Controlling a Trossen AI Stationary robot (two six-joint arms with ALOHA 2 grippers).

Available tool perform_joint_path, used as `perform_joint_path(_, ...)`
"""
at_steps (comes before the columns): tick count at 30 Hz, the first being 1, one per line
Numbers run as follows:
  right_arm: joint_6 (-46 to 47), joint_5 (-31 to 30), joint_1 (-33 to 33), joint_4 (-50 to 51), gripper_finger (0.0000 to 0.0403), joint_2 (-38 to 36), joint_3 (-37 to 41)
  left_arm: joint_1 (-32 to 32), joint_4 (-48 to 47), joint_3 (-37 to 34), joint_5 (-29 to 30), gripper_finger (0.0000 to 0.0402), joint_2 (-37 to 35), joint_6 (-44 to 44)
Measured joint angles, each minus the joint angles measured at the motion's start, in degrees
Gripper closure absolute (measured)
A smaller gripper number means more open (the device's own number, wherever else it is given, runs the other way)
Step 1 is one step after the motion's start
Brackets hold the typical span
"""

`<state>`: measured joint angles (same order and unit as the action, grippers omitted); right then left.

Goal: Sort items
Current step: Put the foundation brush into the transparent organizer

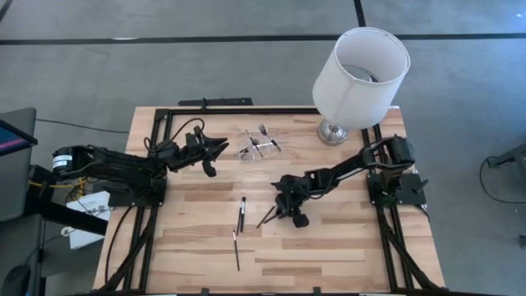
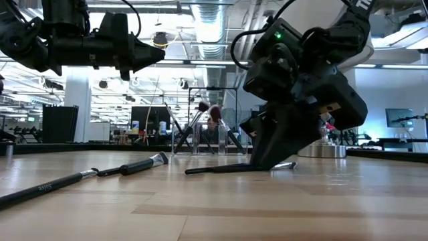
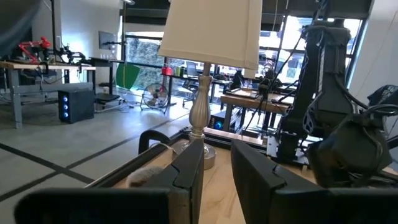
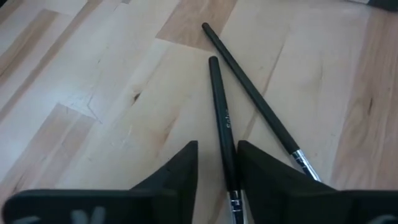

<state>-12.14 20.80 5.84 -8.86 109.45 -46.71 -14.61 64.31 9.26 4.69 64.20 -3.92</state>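
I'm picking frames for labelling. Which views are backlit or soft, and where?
Low view: bright ceiling and windows behind, so the right gripper and left gripper read as silhouettes. Left wrist view: window glare behind the lamp. Right wrist view: the brushes are evenly lit, slightly soft.

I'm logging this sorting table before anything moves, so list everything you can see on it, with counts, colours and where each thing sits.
table: one, light wood with a black frame, under everything.
lamp: one, white shade on a silvery base, far right corner.
clear container: one, transparent, far middle, holding several brushes; count unclear.
loose brushes: at least four, black handles with silvery ferrules, lying mid-table; two of them lie close together near the right gripper.
left gripper: one, dark, raised beside the container, open and empty.
right gripper: one, dark, down at the table over one brush.
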Motion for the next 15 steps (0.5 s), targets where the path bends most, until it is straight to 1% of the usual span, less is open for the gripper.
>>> perform_joint_path(4,-0.03,-1.36,0.64,-4.48,0.0267,-0.18,2.79,0.00,0.00,0.00,-0.01,0.0323,0.00,0.00)
perform_joint_path(7,-0.02,-1.41,0.54,-9.19,0.0257,-0.20,5.22,0.00,0.00,0.00,0.00,0.0323,0.00,0.00)
perform_joint_path(10,0.50,-1.31,-0.53,-13.35,0.0255,-0.16,7.31,0.00,0.00,0.00,0.00,0.0323,0.00,0.00)
perform_joint_path(13,3.00,0.06,-1.64,-14.29,0.0262,-0.13,8.16,0.00,0.00,0.00,0.00,0.0323,0.00,0.00)
perform_joint_path(15,1.78,0.93,-1.94,-15.53,0.0268,-0.13,9.14,0.00,0.00,0.00,0.00,0.0323,0.00,0.06)
